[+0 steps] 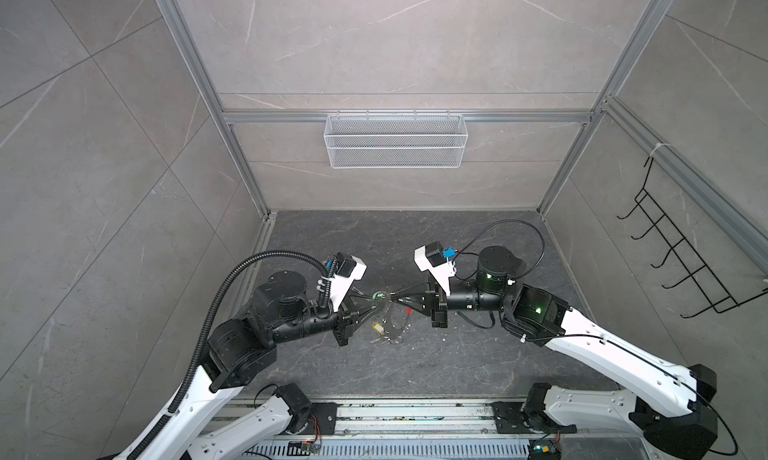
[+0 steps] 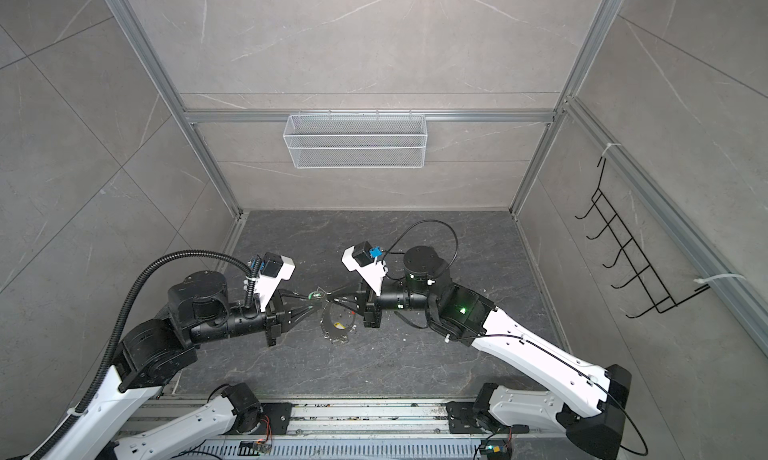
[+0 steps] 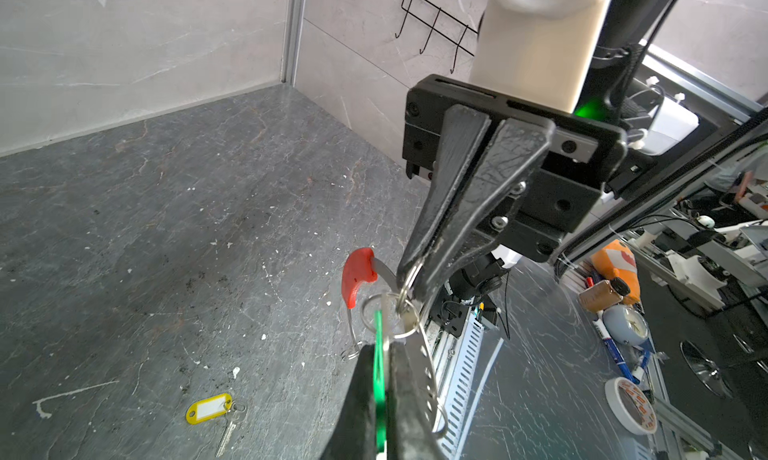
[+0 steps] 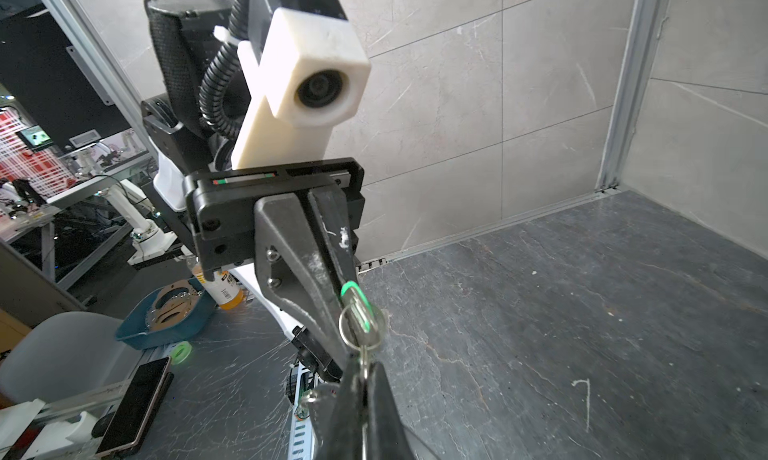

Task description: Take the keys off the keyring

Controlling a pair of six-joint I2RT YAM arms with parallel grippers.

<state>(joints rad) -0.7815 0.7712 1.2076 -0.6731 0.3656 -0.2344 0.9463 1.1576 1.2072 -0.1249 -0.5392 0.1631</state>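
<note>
Left end effector [image 3: 380,350] on green-tagged key [image 3: 378,331]

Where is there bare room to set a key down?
Bare: dark stone tabletop toward the back wall, and along the front rail. Crowded: the middle, left gripper clamping a green plastic tag, right gripper a silver ring, yellow-tagged silver key lying nearby.

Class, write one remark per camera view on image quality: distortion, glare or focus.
In both top views the wide-angle lens splays the frame posts outward; in the left wrist view the scratched surface shines pale, the yellow tag sharp; in the right wrist view the green tag is crisp, the right gripper nearest the lens softer.
</note>
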